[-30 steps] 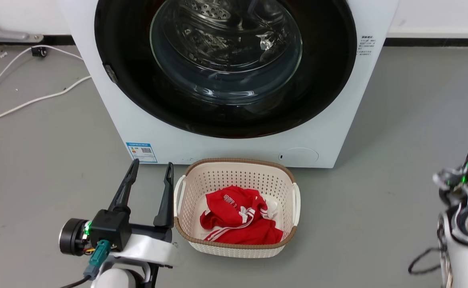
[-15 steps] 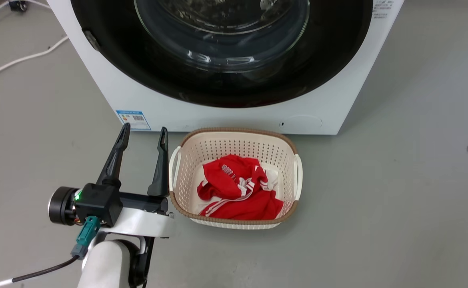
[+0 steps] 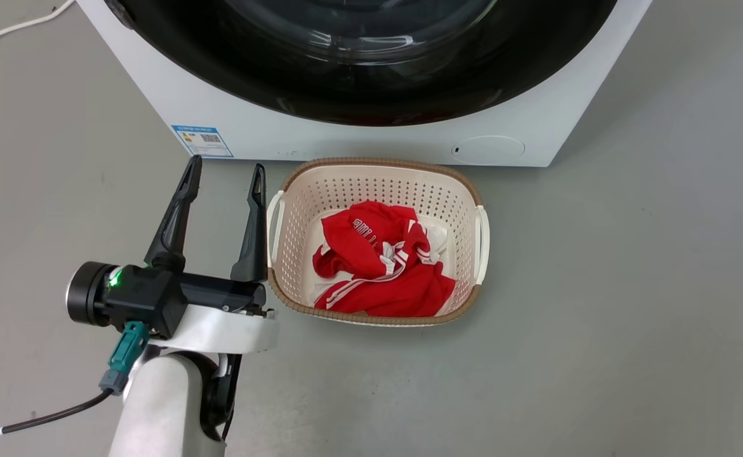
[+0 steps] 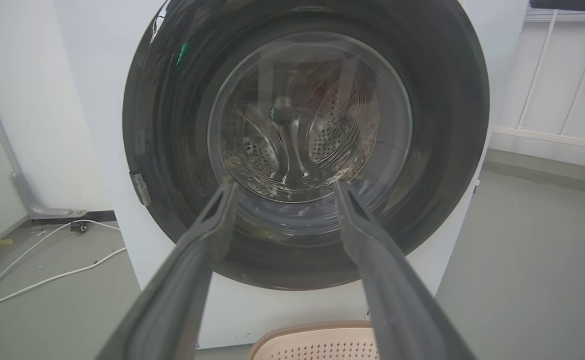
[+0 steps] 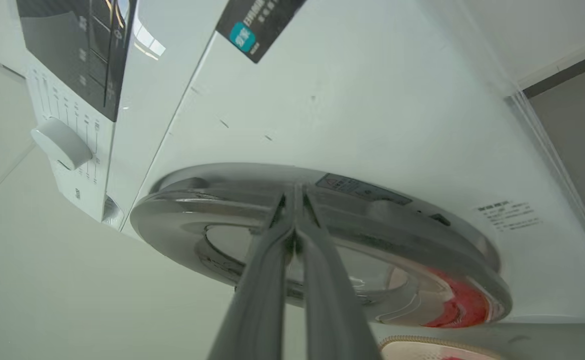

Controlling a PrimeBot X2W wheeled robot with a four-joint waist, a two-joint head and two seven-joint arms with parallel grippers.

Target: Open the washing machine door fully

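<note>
The washing machine (image 3: 346,136) is a white box, and its lower front runs along the top of the head view. The washing machine door (image 3: 359,95), black-rimmed with a glass bowl, lies flat against the front in the left wrist view (image 4: 172,125). My left gripper (image 3: 224,168) is open and empty, raised to about the door's height, left of the basket in the head view, its fingers (image 4: 202,240) pointing at the door from a distance. My right gripper (image 5: 295,189) is shut, its tips at the door's glossy rim (image 5: 397,225). Whether the tips hold anything is hidden.
A cream laundry basket (image 3: 378,163) with red clothes (image 3: 384,273) stands on the grey floor right against the machine's front. A white cable (image 4: 47,277) lies on the floor left of the machine. A control knob (image 5: 60,142) sits above the door.
The head camera has tilted down, so the machine has slid up the picture and the right arm has left it. My left gripper stays open beside the basket.
</note>
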